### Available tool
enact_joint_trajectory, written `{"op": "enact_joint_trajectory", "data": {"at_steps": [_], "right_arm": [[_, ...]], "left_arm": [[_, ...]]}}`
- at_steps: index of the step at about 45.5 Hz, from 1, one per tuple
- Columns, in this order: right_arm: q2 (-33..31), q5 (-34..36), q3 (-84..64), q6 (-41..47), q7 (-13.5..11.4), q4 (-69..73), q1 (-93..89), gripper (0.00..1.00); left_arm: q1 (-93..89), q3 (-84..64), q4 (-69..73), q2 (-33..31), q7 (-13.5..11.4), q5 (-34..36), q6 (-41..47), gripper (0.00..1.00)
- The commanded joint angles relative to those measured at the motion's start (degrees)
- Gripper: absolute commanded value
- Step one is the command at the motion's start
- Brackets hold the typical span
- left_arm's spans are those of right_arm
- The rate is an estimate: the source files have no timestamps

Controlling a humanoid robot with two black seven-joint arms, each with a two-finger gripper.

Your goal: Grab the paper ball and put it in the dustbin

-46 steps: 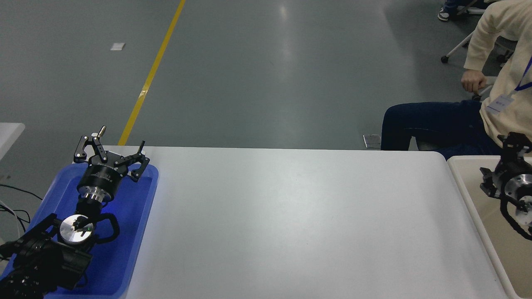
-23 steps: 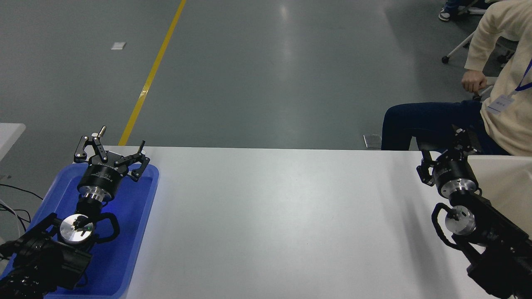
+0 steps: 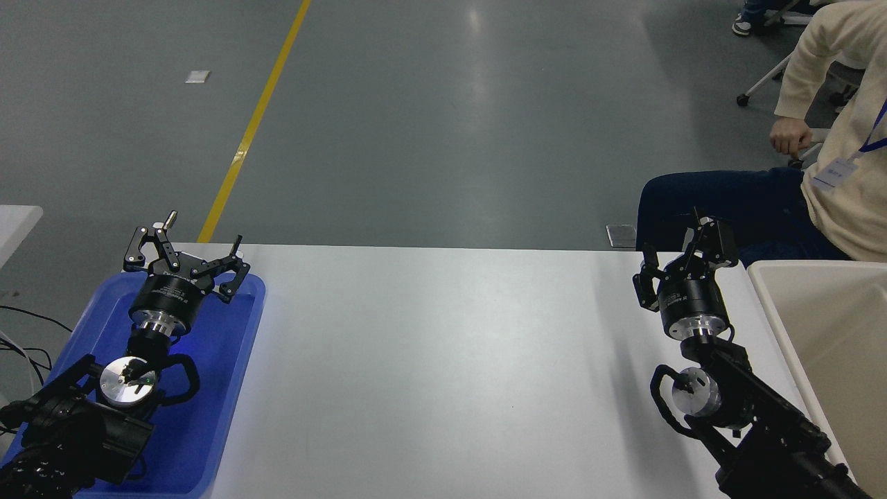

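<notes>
The paper ball does not show anywhere in the head view. The dustbin (image 3: 831, 312), a cream-beige tub with a thick rim, stands at the table's right edge, and the part of its inside that I see holds nothing. My right gripper (image 3: 678, 258) is open and empty over the table's far right part, just left of the dustbin's rim. My left gripper (image 3: 186, 253) is open and parked over the far end of the blue tray (image 3: 229, 360) at the lower left.
A person in a cream top and dark trousers (image 3: 721, 201) sits at the far right corner, close behind my right gripper. The white table (image 3: 450, 360) lies between the blue tray and the dustbin.
My right arm has swung left, from over the dustbin to over the table just left of its rim. The left arm has not moved.
</notes>
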Motion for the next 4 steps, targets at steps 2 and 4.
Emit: {"op": "enact_joint_trajectory", "data": {"at_steps": [2,4], "right_arm": [[0.85,-0.38,-0.91,0.32,0.36,0.61,-1.71,1.0],[1.2,-0.38,-0.91,0.67,0.44,0.7,-1.71,1.0]], "left_arm": [[0.0,0.0,-0.01,0.0,-0.07,0.0,0.0,1.0],[0.0,0.0,-0.01,0.0,0.02,0.0,0.0,1.0]]}}
